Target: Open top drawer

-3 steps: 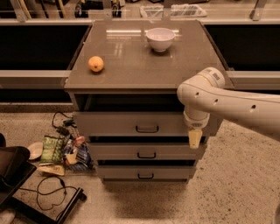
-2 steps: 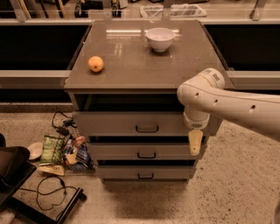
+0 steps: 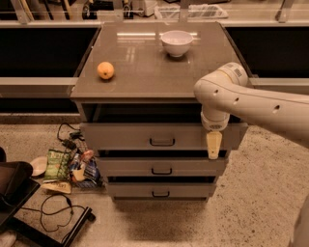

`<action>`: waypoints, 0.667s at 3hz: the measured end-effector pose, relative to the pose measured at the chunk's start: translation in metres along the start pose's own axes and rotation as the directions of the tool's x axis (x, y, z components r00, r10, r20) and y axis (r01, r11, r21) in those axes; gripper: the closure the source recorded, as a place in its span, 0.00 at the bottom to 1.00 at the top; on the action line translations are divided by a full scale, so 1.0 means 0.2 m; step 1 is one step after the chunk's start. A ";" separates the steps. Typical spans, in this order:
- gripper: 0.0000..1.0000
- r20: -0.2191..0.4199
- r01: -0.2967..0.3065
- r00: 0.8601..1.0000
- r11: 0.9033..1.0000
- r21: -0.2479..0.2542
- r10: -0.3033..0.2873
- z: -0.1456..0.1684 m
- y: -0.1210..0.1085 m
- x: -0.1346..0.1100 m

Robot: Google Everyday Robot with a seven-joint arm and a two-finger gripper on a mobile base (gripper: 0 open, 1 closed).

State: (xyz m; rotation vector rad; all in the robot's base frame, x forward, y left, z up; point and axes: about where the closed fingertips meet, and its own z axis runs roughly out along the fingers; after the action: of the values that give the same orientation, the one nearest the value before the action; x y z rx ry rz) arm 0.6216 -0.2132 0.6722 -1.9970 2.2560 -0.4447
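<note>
My tool (image 3: 214, 146) hangs in front of the right end of the top drawer (image 3: 140, 135). The arm (image 3: 260, 103) above it covers that end of the front and the front right corner of the bench (image 3: 145, 72). The arm runs off the right edge, so I can't see its base. The drawer's inside is lost in shadow under the bench top, and the gaps above the 2 lower drawers (image 3: 140, 167) are just as dark. The packets (image 3: 65, 166) on the floor (image 3: 260, 202) at left are too small to read. A dark shape (image 3: 12, 185) at lower left is cut by the edge, and the clear trays (image 3: 190, 10) are cropped at the top.
</note>
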 end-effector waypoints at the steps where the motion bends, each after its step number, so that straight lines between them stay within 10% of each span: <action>1: 0.19 -0.002 -0.029 1.000 0.999 -0.046 0.029 0.04 0.10 0.04; 2: 0.42 -0.024 -0.093 0.996 0.988 -0.127 0.091 0.07 0.27 0.12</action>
State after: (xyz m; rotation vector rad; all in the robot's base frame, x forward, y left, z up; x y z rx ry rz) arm 0.5709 -0.2344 0.6473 -1.9419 2.4336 -0.3188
